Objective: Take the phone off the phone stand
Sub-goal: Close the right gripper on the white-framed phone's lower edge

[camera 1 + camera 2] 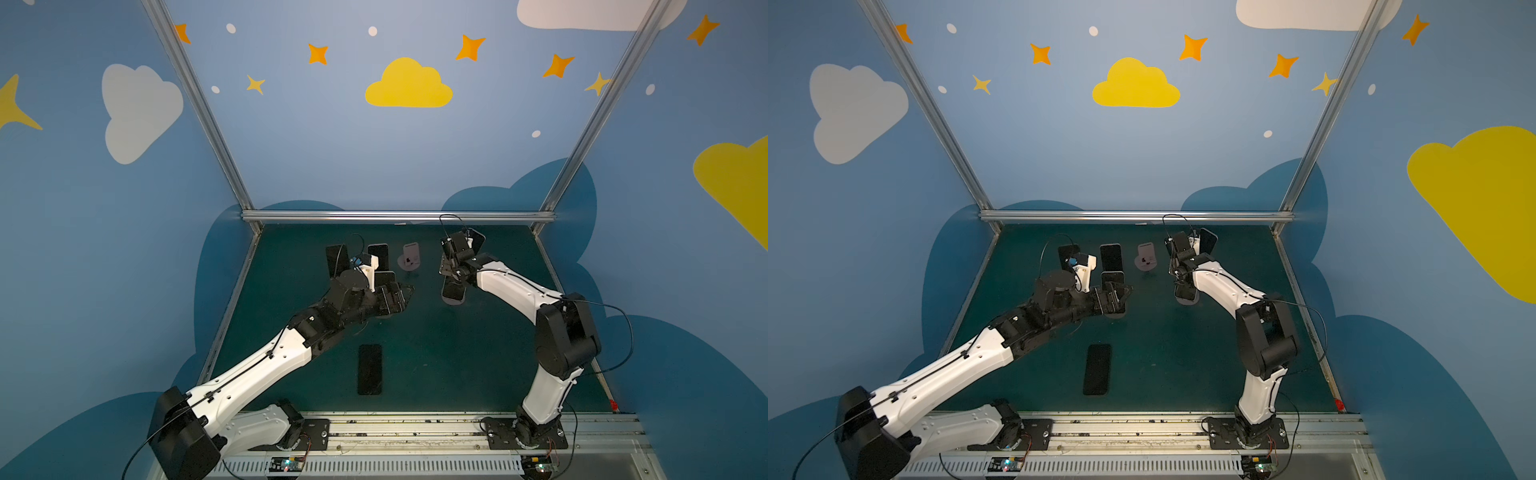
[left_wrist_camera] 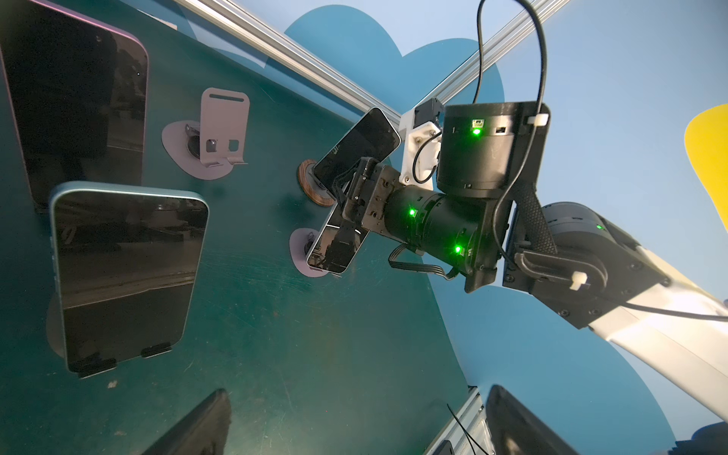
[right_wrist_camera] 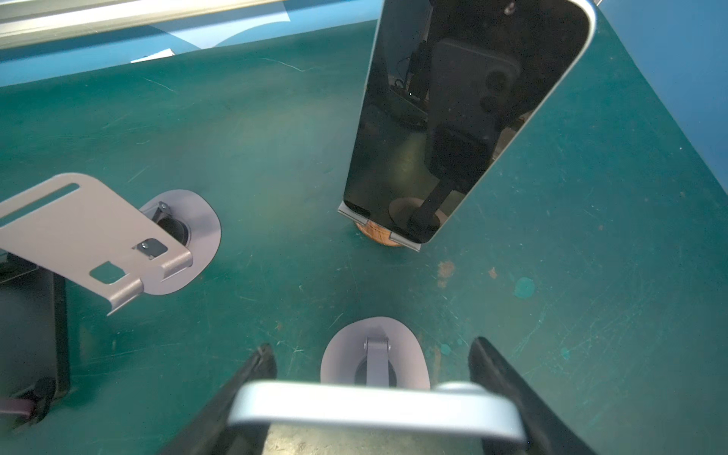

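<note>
Nearest us, our left gripper point(image 2: 356, 390) hangs wide open and empty, left of centre. Slightly farther and right of centre, our right gripper point(image 3: 370, 346) straddles the phone point(image 3: 374, 405) propped on its phone stand point(image 3: 409, 354). Its jaws are half closed, and we cannot tell whether they grip.

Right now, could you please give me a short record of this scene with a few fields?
right gripper: straddles silver phone on its grey stand; grip unclear
left gripper: open, empty
empty stand: at the back, between the arms
flat phone: lying on table, front
</note>
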